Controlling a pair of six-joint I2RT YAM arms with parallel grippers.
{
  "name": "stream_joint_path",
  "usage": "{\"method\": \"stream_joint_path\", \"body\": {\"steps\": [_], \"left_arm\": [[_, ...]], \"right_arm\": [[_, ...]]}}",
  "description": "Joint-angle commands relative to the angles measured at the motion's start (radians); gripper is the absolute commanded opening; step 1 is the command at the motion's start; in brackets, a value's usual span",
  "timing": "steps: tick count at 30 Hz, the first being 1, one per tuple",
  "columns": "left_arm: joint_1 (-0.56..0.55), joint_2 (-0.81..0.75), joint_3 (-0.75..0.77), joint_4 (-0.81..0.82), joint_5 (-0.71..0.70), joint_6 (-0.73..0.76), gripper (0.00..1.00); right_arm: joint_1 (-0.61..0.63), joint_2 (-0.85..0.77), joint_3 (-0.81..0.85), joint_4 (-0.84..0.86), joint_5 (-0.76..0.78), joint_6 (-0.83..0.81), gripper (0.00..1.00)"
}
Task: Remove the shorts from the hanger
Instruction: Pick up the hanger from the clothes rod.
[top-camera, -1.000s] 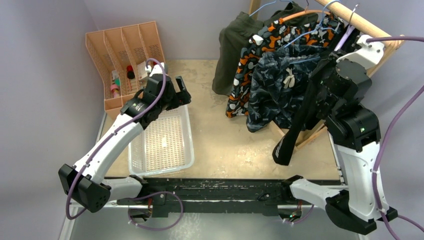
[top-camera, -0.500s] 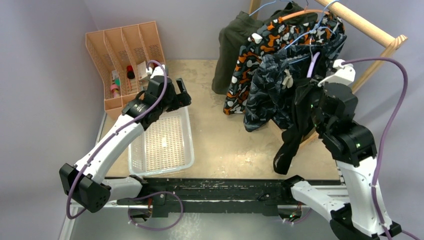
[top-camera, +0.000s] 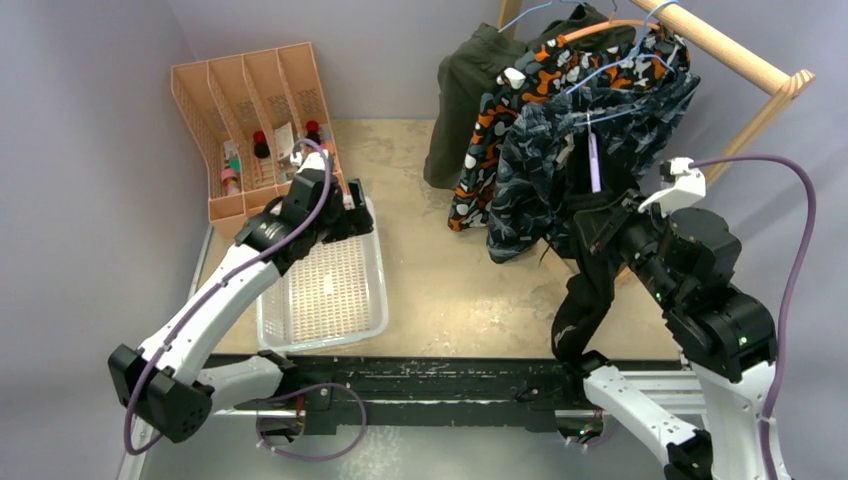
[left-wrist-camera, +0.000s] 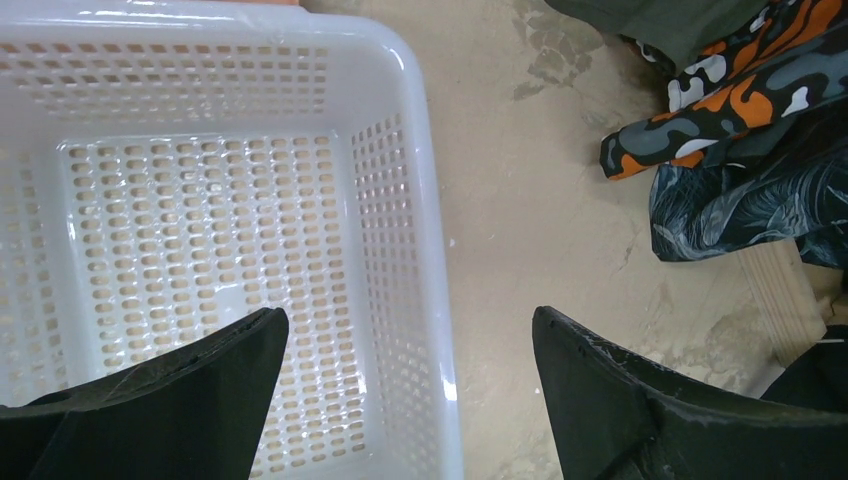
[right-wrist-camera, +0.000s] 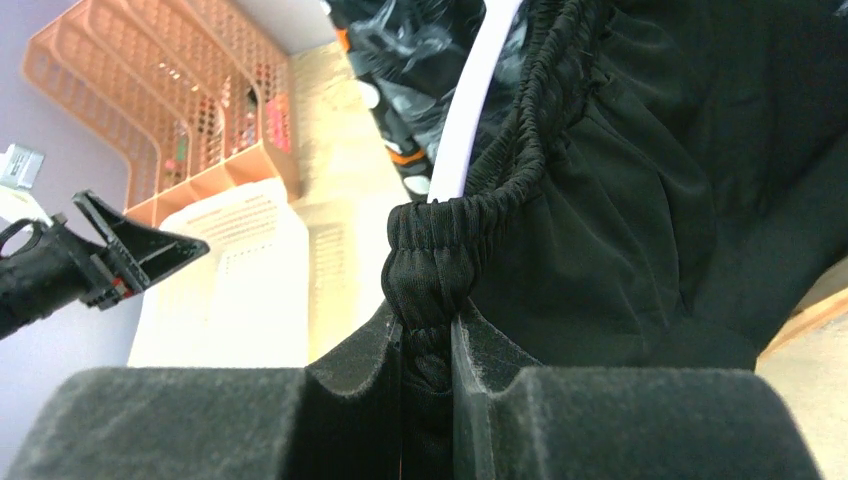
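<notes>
While the right fingers (right-wrist-camera: 470, 375) pinch the elastic waistband of the plain black fabric shorts (top-camera: 590, 290), which hang below the wooden rail (top-camera: 735, 48), a pale plastic hanger (right-wrist-camera: 470, 100) touches the waistband; not freed, I judge. Three other fabric pairs (top-camera: 540, 130) remain on the rail. The left fingers (left-wrist-camera: 200, 390) are spread and empty, far left of the rail.

The black shorts' (right-wrist-camera: 620, 200) waistband is hidden where it sinks between the right fingers (right-wrist-camera: 250, 420). Above them, the white hanger (right-wrist-camera: 470, 100) runs off the top edge. One of the left fingers (left-wrist-camera: 180, 400) covers part of the white basket (left-wrist-camera: 435, 260). Beyond them, the small items in the orange organiser (top-camera: 250, 90) are too small to identify.
</notes>
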Motion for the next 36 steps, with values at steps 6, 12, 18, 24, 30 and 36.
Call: {"method": "stream_joint_path", "body": {"steps": [6, 12, 18, 24, 30, 36], "left_arm": [[0.001, -0.165, -0.071, 0.003, -0.023, 0.001, 0.93], [0.001, -0.153, -0.047, 0.003, 0.0, 0.004, 0.93], [0.001, -0.163, -0.038, 0.009, -0.01, 0.004, 0.93], [0.001, -0.167, -0.026, 0.001, -0.012, 0.001, 0.93], [0.001, -0.164, -0.006, 0.001, -0.015, -0.004, 0.93], [0.001, -0.153, 0.068, -0.031, -0.053, -0.006, 0.94]], "right_arm": [[0.004, -0.033, 0.03, 0.052, -0.345, -0.028, 0.0], [0.004, 0.002, 0.073, 0.083, -0.575, -0.06, 0.0], [0.004, 0.015, 0.124, 0.127, -0.678, -0.075, 0.0], [0.004, 0.026, 0.217, -0.039, -0.388, -0.043, 0.0], [0.004, -0.006, 0.158, 0.016, -0.642, -0.062, 0.0], [0.004, 0.061, 0.201, 0.087, -0.769, -0.069, 0.0]]}}
